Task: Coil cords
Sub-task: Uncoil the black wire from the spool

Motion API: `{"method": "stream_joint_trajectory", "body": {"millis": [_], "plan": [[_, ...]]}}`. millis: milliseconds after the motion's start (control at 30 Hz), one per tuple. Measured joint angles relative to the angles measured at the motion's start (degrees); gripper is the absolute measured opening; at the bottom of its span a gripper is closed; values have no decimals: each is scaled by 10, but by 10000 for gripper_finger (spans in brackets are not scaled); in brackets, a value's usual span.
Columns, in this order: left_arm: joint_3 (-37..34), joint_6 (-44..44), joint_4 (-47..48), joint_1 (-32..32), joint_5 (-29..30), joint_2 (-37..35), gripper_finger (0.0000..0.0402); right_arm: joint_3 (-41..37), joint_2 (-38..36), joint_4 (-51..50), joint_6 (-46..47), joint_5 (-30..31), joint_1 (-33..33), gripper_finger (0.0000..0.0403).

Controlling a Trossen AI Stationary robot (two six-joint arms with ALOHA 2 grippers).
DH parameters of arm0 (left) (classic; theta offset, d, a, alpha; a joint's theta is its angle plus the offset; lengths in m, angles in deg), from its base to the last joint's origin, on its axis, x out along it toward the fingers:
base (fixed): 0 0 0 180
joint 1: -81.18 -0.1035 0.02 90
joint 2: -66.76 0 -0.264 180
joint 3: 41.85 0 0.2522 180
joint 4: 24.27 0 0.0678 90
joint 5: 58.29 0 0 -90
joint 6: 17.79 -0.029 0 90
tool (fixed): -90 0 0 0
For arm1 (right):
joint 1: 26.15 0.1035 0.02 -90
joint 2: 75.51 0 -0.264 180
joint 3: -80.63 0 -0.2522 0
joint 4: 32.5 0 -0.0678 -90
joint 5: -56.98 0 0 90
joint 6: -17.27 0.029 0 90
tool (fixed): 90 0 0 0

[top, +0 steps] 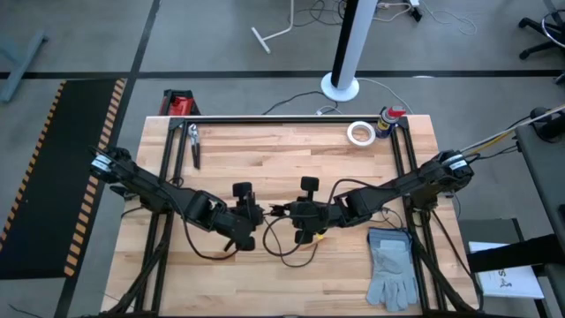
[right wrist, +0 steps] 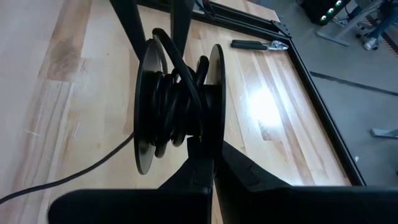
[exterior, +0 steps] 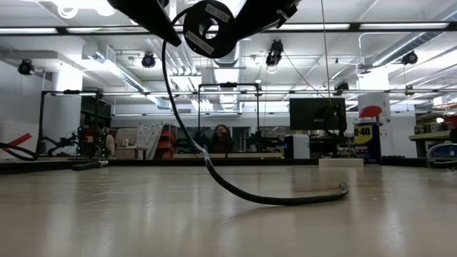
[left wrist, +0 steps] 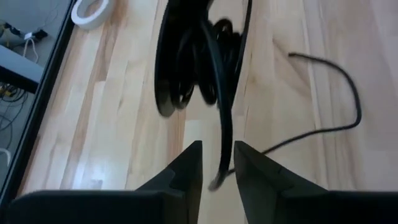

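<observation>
Both end effectors meet above the middle of the surface (top: 291,150). Right end effector (right wrist: 208,146) is clenched on a black spool (right wrist: 177,106) wound with the cord (right wrist: 171,109). Left end effector (left wrist: 217,158) has the cord strand running between its fingers, which stand slightly apart; whether they pinch it cannot be told. Loose cord trails in a single open curve on the wood below. Farther out lie a grey glove (top: 391,265), a white tape roll (top: 359,133) and pliers (top: 193,144).

1 cord (top: 284,250), 1 glove (top: 393,268), 1 tape roll (top: 359,133), 1 pliers (top: 193,145)
</observation>
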Motion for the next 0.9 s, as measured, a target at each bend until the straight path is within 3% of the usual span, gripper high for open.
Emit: {"method": "stream_joint_trajectory", "body": {"millis": [200,900], "plan": [[11,-10,-5,1,0,7,8,0,0,-1,-8,16,0,0],[49,-8,56,4,-1,7,2,0,-1,-14,-6,24,0,0]]}}
